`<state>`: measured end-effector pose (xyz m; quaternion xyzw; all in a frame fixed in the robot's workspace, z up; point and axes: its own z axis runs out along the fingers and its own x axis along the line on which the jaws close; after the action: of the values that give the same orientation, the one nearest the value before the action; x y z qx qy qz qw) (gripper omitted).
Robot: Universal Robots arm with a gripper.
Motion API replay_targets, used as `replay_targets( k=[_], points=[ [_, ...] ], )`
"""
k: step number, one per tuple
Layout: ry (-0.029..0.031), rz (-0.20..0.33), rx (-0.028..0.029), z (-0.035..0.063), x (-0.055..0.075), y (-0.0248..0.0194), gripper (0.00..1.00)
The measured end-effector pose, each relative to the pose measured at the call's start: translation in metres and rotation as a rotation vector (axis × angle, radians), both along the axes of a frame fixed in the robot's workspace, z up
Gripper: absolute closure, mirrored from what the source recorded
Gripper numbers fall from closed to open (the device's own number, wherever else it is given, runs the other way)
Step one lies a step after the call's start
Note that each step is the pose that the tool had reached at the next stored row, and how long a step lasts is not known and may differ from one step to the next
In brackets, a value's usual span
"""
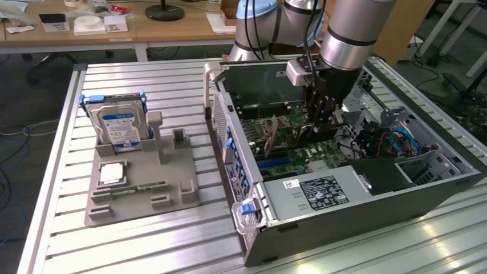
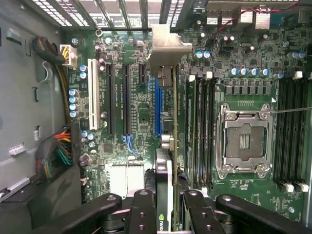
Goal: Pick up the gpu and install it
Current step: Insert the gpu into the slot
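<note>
**gripper [image 1: 323, 117] has the gpu [image 1: 303, 136] down in the PC case [image 1: 343, 194]**

Exterior view: the arm reaches into the open case, fingers clamped on the gpu, which stands upright over the motherboard [image 1: 304, 157].

Wrist view: the gripper [image 2: 167, 204] pinches the gpu [image 2: 165, 170] edge-on, silver bracket [image 2: 168, 46] at the far end, just beside the blue slot [image 2: 157, 107].

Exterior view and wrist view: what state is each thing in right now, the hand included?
hand, shut on the gpu.
gpu, held on edge over the motherboard, beside the blue slot; whether it is seated, cannot tell.
computer case, lying on its side, open.
CPU socket, empty.
hard drive, standing upright in the grey holder.
memory strip, standing on its long edge in the holder.
</note>
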<state>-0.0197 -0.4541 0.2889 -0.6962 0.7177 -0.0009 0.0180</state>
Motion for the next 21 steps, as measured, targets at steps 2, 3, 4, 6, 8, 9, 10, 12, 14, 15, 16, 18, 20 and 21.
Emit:
replay_targets(
  k=[2, 3, 4, 6, 8, 9, 10, 12, 14, 15, 16, 18, 20, 21],
  points=[
    [-0.0001, 0.0, 0.0001, -0.0001, 0.0, 0.0, 0.74],
    [-0.0001, 0.0, 0.0003, -0.0004, -0.001, 0.0, 0.74],
    [-0.0002, 0.0, 0.0004, -0.0008, -0.003, 0.0, 0.74],
    [-0.0001, 0.0, 0.0002, -0.0013, -0.006, 0.0, 0.74],
    [-0.0001, 0.0, 0.0002, -0.0017, -0.009, 0.0001, 0.74],
    [-0.0001, 0.0, 0.0002, -0.0019, -0.01, 0.0001, 0.74],
    [-0.0001, 0.0, 0.0002, -0.002, -0.011, 0.0001, 0.74],
    [-0.0001, 0.0, 0.0004, -0.0022, -0.013, -0.0003, 0.74],
    [-0.0002, 0.0, 0.0004, -0.0022, -0.014, -0.0016, 0.74],
    [-0.0001, 0.0, 0.0003, -0.0022, -0.014, -0.0021, 0.74],
    [-0.0001, 0.0, 0.0002, -0.0023, -0.015, -0.0028, 0.74],
    [-0.0001, 0.0, 0.0003, -0.0024, -0.016, -0.0038, 0.74],
    [-0.0001, 0.0, 0.0004, -0.0033, -0.019, -0.0038, 0.74],
    [-0.0001, -0.001, 0.0003, -0.004, -0.021, -0.0039, 0.74]
  ],
)
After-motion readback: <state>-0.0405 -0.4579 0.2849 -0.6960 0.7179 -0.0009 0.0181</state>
